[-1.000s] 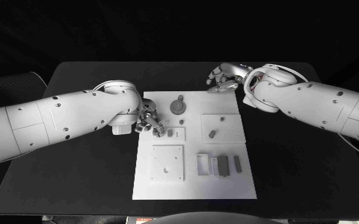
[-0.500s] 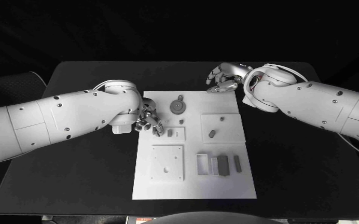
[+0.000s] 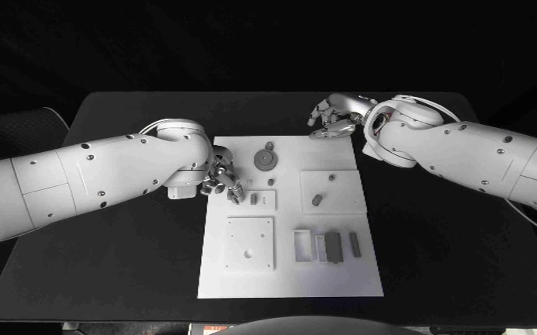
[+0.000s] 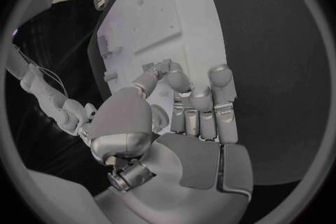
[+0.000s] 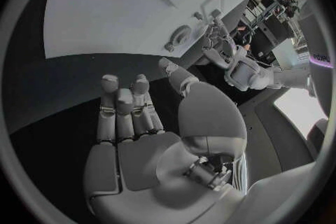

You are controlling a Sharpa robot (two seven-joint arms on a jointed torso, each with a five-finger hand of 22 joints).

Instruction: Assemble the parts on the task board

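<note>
on the black table (image 3: pixel 134 273) lies the white task board (image 3: pixel 289 277), with small grey parts on it. over the board's left edge hangs the left hand (image 3: pixel 223 180), close to a little grey peg (image 3: pixel 255 198) that stands in a small square plate. a second ago this hand was in the same spot over the board; it has stayed in place. in the left wrist view the left hand's fingers (image 4: pixel 199 103) are curled in and the tips meet near the thumb, but i cannot tell if a small part is pinched there. the right hand (image 3: pixel 336 118) waits by the board's far right corner, fingers apart and holding nothing, and it has not moved. the round grey part (image 3: pixel 265 158), the oval part (image 3: pixel 317 199) and the grey bars (image 3: pixel 334 246) lie just where they were. so no part has found a new place yet. i think the left hand is getting its fingers ready for the peg, and most of the job is not done.
</note>
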